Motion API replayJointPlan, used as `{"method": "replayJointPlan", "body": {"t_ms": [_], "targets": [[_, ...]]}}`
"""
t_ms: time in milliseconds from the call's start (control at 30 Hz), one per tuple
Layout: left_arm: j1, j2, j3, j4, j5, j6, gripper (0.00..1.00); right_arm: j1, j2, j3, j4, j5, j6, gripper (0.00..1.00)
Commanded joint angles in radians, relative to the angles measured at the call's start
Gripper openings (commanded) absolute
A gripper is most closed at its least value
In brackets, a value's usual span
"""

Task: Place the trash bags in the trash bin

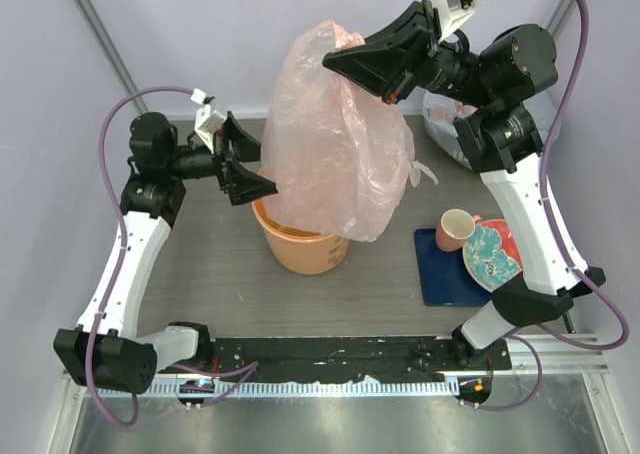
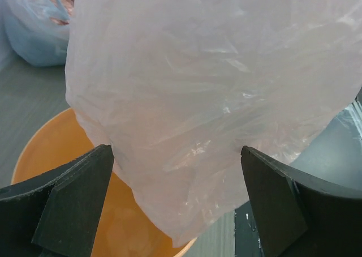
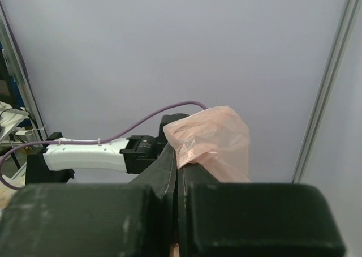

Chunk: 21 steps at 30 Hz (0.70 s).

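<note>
Right end effector (image 1: 338, 58) clamped on trash bag (image 1: 335, 154) top; bag hangs over orange trash bin (image 1: 300, 251) | left end effector (image 1: 262, 171) open, straddling bag | step: insertion | next: lower, steer bottom inside rim

Your right arm (image 1: 530, 224) is folded up high, and the right end effector (image 1: 338, 62) points left with its jaws pinched tight on the bag (image 1: 335, 164). Your left arm (image 1: 135, 254) reaches right at a lower height, the left end effector (image 1: 260, 169) with its 2 fingers spread wide.

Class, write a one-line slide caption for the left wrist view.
Open left gripper flanks the pale-pink trash bag hanging above the orange trash bin.
</note>
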Motion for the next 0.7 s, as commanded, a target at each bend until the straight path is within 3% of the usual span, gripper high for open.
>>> {"method": "replayJointPlan", "body": {"t_ms": [0, 167, 233, 267, 333, 367, 400, 567, 667], "targets": [[-0.042, -0.002, -0.007, 0.027, 0.008, 0.004, 1.0, 0.023, -0.004, 0.038, 0.039, 0.022, -0.008, 0.01], [-0.12, 0.01, -0.017, 0.03, -0.024, 0.003, 0.98, 0.032, 0.011, 0.058, 0.033, 0.032, -0.02, 0.01], [-0.136, 0.016, -0.017, 0.069, -0.032, -0.02, 0.75, 0.035, 0.02, 0.059, 0.035, 0.036, -0.02, 0.01], [-0.136, 0.018, -0.022, 0.092, -0.032, -0.099, 0.52, 0.035, 0.02, 0.058, 0.039, 0.039, -0.02, 0.01], [-0.134, 0.035, -0.028, 0.281, -0.026, -0.231, 0.29, 0.033, 0.025, 0.059, 0.041, 0.047, -0.02, 0.01], [-0.131, 0.038, -0.031, 0.331, -0.029, -0.346, 0.04, 0.035, 0.025, 0.059, 0.039, 0.052, -0.025, 0.01], [-0.128, 0.035, -0.027, 0.412, -0.038, -0.402, 0.0, 0.035, 0.022, 0.059, 0.038, 0.058, -0.026, 0.01], [-0.101, 0.035, 0.105, 0.519, -0.049, -0.726, 0.0, 0.035, -0.001, -0.017, 0.013, 0.124, -0.009, 0.01], [-0.102, 0.03, 0.176, 0.508, -0.036, -0.79, 0.0, 0.033, -0.027, -0.112, 0.05, 0.163, 0.011, 0.01]]}}
